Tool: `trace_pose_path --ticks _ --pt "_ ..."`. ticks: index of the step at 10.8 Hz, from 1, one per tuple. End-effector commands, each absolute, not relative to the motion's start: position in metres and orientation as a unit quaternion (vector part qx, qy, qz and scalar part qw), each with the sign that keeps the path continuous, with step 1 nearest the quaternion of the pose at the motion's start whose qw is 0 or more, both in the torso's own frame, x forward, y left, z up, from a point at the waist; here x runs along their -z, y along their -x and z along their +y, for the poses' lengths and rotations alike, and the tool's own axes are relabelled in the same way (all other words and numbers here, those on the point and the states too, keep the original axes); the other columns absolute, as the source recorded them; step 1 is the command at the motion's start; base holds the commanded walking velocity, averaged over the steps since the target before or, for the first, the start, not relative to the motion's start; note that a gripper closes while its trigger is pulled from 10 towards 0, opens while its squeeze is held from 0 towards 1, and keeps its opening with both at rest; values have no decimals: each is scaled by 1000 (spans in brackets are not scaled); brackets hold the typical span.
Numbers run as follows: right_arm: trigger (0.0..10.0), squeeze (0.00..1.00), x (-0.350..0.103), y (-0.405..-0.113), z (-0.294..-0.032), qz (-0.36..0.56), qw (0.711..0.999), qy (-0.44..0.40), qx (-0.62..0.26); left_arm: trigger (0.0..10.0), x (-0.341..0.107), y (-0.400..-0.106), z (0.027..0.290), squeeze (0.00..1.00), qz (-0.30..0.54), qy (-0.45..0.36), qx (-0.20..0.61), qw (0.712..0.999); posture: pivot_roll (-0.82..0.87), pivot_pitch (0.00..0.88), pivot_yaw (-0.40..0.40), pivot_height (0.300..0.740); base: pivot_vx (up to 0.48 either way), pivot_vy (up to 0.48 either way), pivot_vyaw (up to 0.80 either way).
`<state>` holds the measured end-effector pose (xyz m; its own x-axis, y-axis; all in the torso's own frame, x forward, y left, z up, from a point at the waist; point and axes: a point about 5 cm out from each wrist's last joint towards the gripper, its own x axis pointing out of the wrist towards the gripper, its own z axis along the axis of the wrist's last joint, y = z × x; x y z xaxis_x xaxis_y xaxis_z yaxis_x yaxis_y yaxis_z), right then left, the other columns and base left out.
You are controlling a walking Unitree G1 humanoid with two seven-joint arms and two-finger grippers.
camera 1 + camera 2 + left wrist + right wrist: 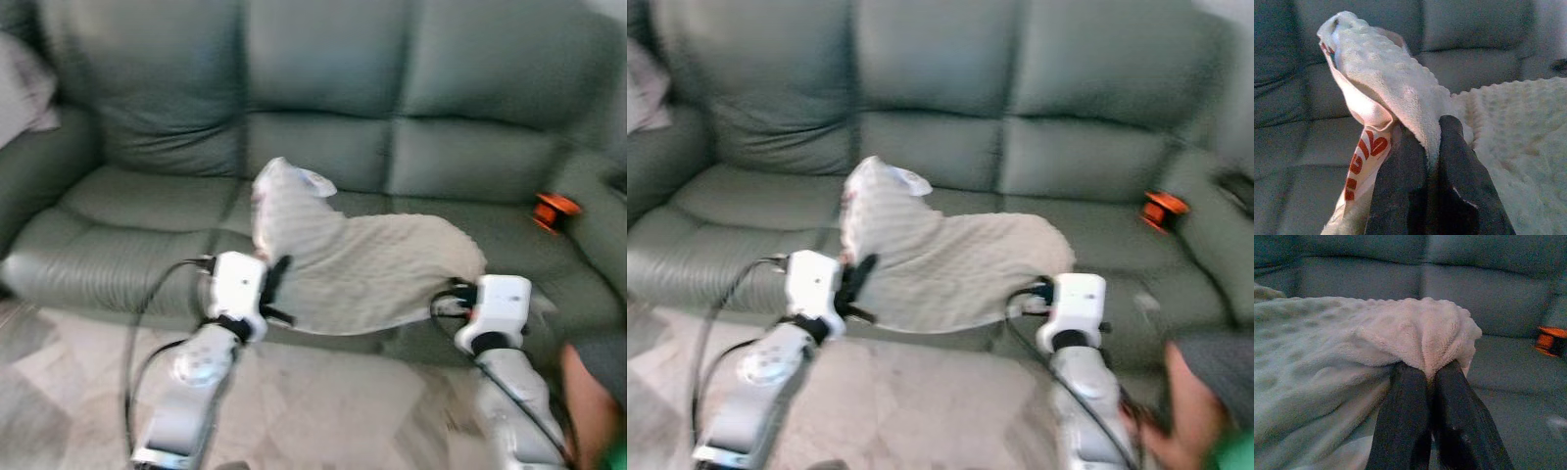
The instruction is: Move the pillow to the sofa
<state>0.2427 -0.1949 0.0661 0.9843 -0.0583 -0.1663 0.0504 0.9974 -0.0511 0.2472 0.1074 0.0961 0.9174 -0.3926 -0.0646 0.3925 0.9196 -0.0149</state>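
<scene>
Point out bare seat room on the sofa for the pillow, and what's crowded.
Free: the sofa's left seat, between the left armrest and the pillow. Also a smaller strip between pillow and the orange object. Crowded: the middle front edge, where the left pincer and right pincer each pinch a pillow end, and the right corner, with a person's arm nearby.

I see a grey-green leather sofa (137, 206) with three seat cushions. A cream knobbly pillow (362, 264) lies across the middle seat, front edge overhanging. An orange object (555, 211) sits on the right seat near the armrest. Pale tiled floor (313, 401) lies in front.
</scene>
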Motion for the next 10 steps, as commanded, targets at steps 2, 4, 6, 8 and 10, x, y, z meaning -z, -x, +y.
trace_pose_path --ticks 2,4,6,8,10 --pt "10000 0 -74 -244 -195 65 997 27 25 10000 -100 -248 103 0 25 0 210 977 -27 0 -17 740 450 0 0" --pt "10000 0 -74 -243 -195 66 997 26 26 10000 -100 -249 102 0 26 -1 215 976 -30 0 -11 740 428 0 0" --pt "10000 0 -73 -242 -195 67 997 24 29 10000 -99 -250 103 0 33 -1 213 976 -29 0 -8 740 388 281 0" --pt "10000 0 -73 -242 -195 67 997 23 30 10000 -98 -250 102 0 36 -1 213 976 -29 0 -6 740 133 437 0" --pt "10000 0 -73 -242 -194 68 997 24 30 10000 -97 -250 101 0 41 -4 216 976 -29 0 -6 740 0 480 0"
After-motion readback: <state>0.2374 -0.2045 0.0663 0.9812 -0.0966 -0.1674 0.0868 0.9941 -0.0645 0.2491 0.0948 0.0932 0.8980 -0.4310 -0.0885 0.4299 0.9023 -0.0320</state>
